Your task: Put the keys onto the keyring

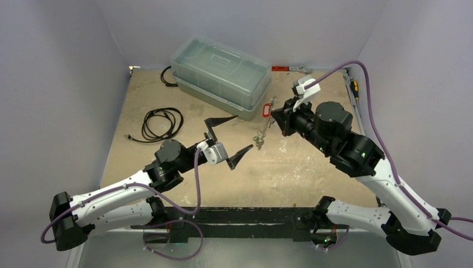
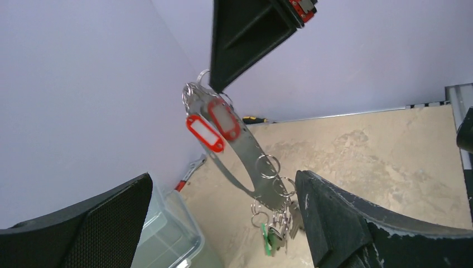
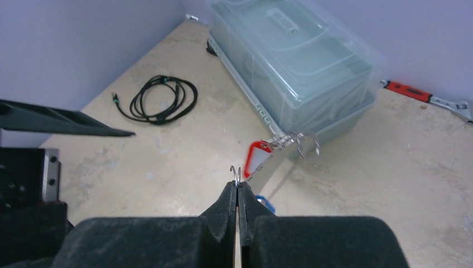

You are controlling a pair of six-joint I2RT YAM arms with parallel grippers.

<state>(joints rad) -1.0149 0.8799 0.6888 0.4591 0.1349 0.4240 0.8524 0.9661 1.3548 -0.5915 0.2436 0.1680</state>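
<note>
Now the right claw (image 3: pixel 238 187) is clamped on the upper edge of the keyring (image 2: pixel 245 151), holding it tilted in the air just in front of the plastic box (image 1: pixel 220 75). Keys (image 2: pixel 276 231) dangle from its lower end, just beside one fingertip of the left claw (image 1: pixel 230 139), whose jaws stand wide apart, gripping nothing.
</note>
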